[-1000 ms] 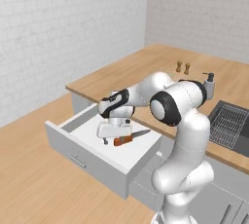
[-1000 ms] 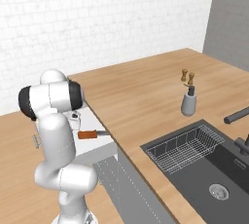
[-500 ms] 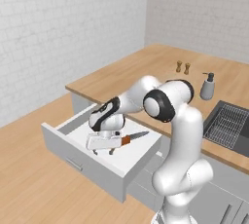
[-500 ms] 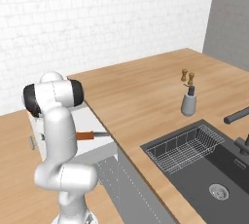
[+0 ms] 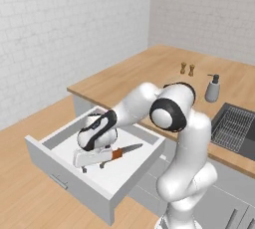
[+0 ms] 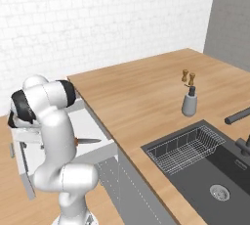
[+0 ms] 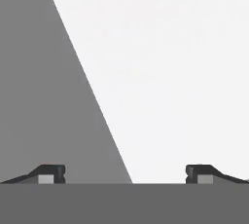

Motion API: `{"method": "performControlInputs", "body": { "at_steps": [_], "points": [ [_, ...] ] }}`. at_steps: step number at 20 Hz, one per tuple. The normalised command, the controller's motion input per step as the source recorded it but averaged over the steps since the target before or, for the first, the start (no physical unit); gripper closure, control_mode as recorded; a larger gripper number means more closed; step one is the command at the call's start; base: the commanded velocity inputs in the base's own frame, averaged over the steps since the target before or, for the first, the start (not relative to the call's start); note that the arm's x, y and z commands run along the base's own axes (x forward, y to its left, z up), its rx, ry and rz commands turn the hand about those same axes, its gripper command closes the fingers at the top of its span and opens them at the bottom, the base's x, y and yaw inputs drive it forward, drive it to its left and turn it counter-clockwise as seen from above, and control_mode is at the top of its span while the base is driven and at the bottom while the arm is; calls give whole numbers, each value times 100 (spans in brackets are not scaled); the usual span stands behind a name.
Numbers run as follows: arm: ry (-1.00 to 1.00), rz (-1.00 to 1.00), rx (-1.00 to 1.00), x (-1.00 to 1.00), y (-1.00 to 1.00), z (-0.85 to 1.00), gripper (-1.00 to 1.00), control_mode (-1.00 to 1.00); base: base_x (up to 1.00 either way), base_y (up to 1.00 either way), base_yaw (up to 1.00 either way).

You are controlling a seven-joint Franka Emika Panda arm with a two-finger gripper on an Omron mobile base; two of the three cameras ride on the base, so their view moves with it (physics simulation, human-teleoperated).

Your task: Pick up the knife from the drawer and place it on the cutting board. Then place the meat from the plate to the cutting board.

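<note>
Reaching arm: the white arm bends down from the base into the pulled-out drawer, its hand low over the white floor.
Gripper: the gripper sits at the bottom of the hand; in the hand view the two dark fingertips stand wide apart at the lower corners, with nothing between them.
Under the hand: the hand view looks at the drawer's bare white floor, with a grey shaded wedge along one side.
Knife: the knife lies flat on the drawer floor just beside the hand, orange-red handle toward the gripper, grey blade pointing toward the counter side; the right base view shows the blade poking out past the arm.
Drawer edges: light grey walls rise on all sides; the front panel faces the wooden floor, the back meets the cabinet under the counter.
Surface: a light wooden counter runs in an L from above the drawer toward the far corner.
Sink: a dark sink is sunk in the counter to the robot's right, with a wire rack inside and a dark tap at its edge.
Far counter: a grey soap dispenser stands near the sink, two small brown shakers just behind it.
Room: white tiled walls behind, a grey wall at the far right.
Open room: broad bare counter stretches between the drawer and the dispenser.
</note>
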Motion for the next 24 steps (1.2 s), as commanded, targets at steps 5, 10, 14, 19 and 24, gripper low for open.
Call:
{"method": "performControlInputs", "body": {
  "at_steps": [5, 10, 14, 19, 24],
  "points": [
    [-33, 49, -8, 16, -91, 33, -100, -100, 0, 0, 0],
    [-7, 36, -4, 77, -46, 7, -100, -100, 0, 0, 0],
    [1, 10, 0, 77, -3, 0, -100, -100, 0, 0, 0],
    [7, 4, -12, 40, 24, -30, -100, -100, 0, 0, 0],
    [1, 9, -12, 41, 8, -36, -100, -100, 0, 0, 0]
  ]
}}
